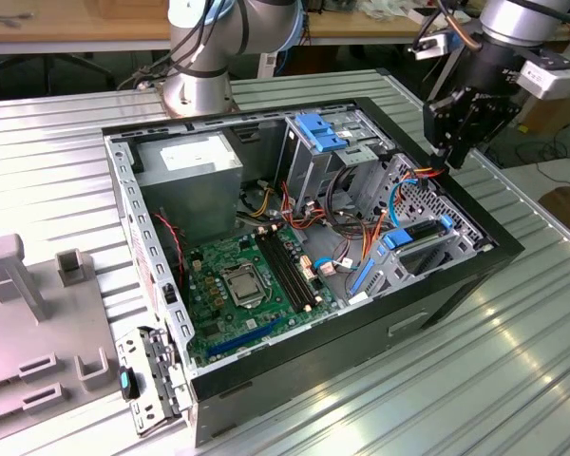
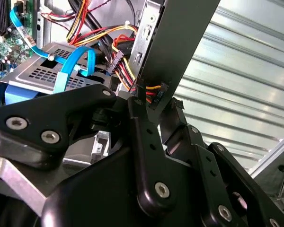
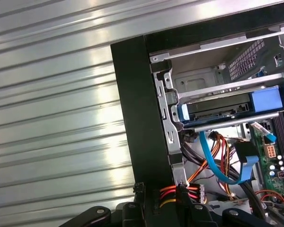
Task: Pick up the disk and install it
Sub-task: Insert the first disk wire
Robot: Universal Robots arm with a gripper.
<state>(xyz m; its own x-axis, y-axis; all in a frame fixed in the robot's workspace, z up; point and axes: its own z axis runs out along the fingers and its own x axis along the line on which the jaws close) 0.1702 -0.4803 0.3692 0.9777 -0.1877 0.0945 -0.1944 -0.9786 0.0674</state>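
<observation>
The disk (image 1: 416,235) sits in the drive cage at the case's near corner on the exterior view's right, its blue carrier rails showing. In the first wrist view the disk (image 3: 217,108) lies slotted in the cage with a blue tab at one end. My gripper (image 1: 451,157) hangs over the case's side wall, apart from the disk. It is part open around a black power connector (image 2: 155,93) with red, orange and yellow wires. The same connector (image 3: 180,193) shows between the fingertips (image 3: 138,188) beside the wall.
The open computer case (image 1: 494,249) lies on a ribbed metal table (image 1: 513,361). A motherboard (image 1: 237,285), a power supply (image 1: 190,171), loose blue cables (image 3: 213,161) and another blue carrier (image 1: 323,133) fill the inside. Grey fixtures (image 1: 38,313) stand at the exterior view's left.
</observation>
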